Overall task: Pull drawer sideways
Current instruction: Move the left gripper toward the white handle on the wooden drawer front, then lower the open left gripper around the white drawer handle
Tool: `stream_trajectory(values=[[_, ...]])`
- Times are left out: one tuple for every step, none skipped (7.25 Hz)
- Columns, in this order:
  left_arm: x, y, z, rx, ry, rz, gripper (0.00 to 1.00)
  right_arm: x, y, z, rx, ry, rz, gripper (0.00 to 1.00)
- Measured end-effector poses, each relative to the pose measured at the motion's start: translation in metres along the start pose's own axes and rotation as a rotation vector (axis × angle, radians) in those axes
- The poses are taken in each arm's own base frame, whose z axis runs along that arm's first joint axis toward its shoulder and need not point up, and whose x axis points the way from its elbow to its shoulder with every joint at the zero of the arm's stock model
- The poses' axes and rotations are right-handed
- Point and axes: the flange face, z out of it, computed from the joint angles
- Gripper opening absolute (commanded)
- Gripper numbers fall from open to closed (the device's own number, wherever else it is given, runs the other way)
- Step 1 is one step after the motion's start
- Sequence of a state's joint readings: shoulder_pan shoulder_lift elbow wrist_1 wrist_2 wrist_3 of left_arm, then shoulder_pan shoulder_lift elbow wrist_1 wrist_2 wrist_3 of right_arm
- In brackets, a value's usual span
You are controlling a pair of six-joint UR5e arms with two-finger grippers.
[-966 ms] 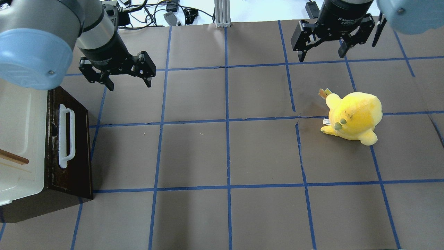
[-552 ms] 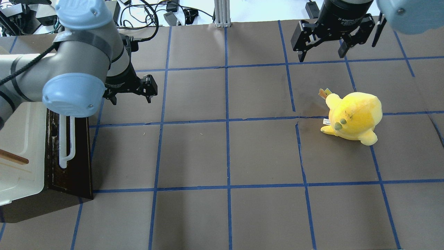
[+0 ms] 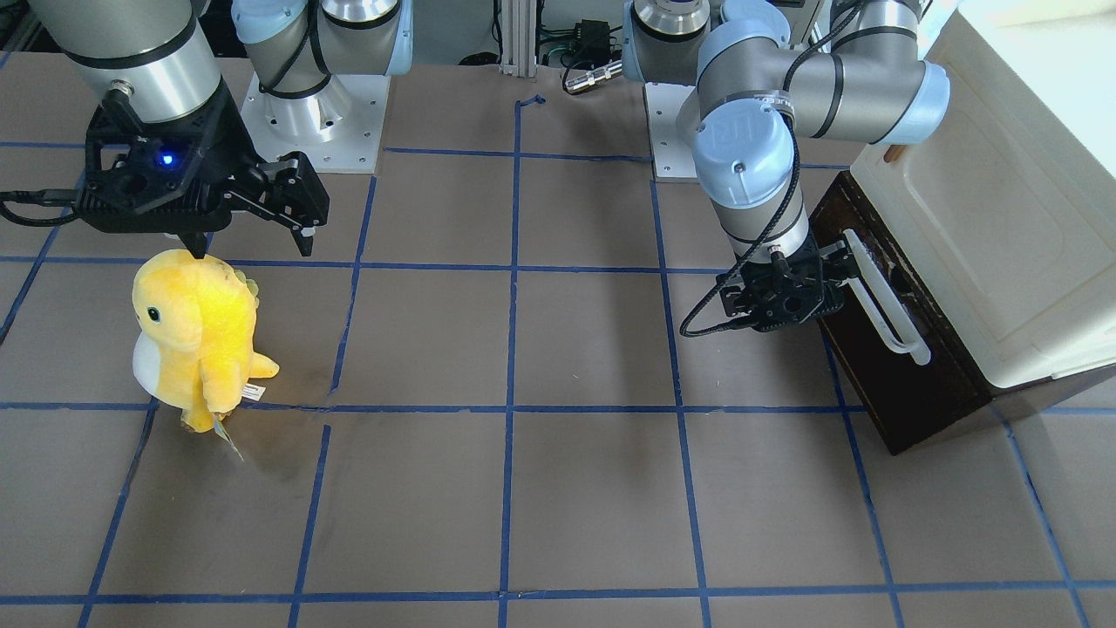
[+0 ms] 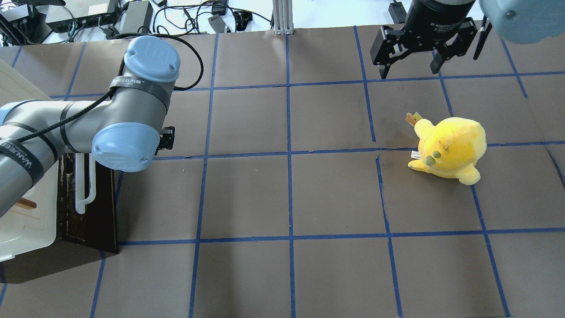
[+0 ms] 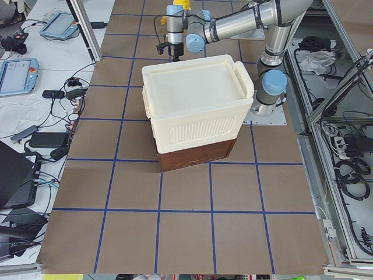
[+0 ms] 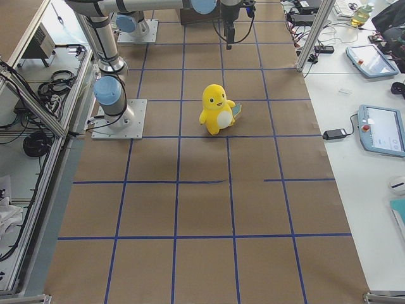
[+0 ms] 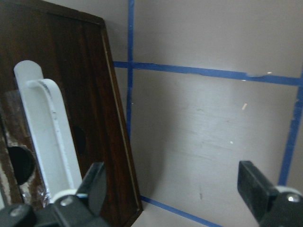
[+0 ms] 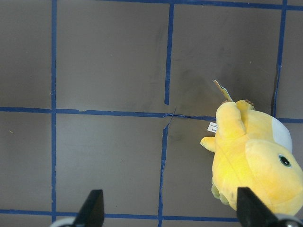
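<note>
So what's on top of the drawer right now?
A cream cabinet sits on it, covering its top. The drawer looks shut, so its inside is hidden; only the dark front and white handle show.

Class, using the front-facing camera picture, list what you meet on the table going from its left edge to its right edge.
yellow plush toy → left end effector → drawer handle → cream cabinet

The drawer point(image 3: 907, 392) is dark brown, its handle point(image 3: 881, 301) white, the plush point(image 3: 200, 323) yellow (belly point(image 3: 144, 366) white).
</note>
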State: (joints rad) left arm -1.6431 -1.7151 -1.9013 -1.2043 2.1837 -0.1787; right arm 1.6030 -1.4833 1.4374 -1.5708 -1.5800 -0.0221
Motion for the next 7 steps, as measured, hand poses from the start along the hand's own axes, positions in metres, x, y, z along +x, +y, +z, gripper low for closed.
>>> stream_trajectory(values=[[0.001, 0.001, 0.013, -0.013, -0.095, 0.026, 1.0, 0.0, 0.0, 0.0, 0.0, 0.0, 0.0, 1.0], [0.003, 0.002, 0.026, -0.025, -0.189, 0.056, 1.0, 0.0, 0.0, 0.0, 0.0, 0.0, 0.0, 1.0], [0.004, 0.002, 0.038, -0.036, -0.279, 0.085, 1.0, 0.0, 0.0, 0.0, 0.0, 0.0, 0.0, 1.0], [0.006, 0.0, 0.048, -0.044, -0.348, 0.11, 1.0, 0.0, 0.0, 0.0, 0.0, 0.0, 0.0, 1.0], [0.01, -0.003, 0.059, -0.056, -0.398, 0.132, 1.0, 0.0, 0.0, 0.0, 0.0, 0.0, 0.001, 1.0], [0.014, -0.007, 0.07, -0.069, -0.431, 0.151, 0.89, 0.0, 0.0, 0.0, 0.0, 0.0, 0.001, 1.0], [0.018, -0.011, 0.078, -0.081, -0.449, 0.166, 0.87, 0.0, 0.0, 0.0, 0.0, 0.0, 0.001, 1.0]])
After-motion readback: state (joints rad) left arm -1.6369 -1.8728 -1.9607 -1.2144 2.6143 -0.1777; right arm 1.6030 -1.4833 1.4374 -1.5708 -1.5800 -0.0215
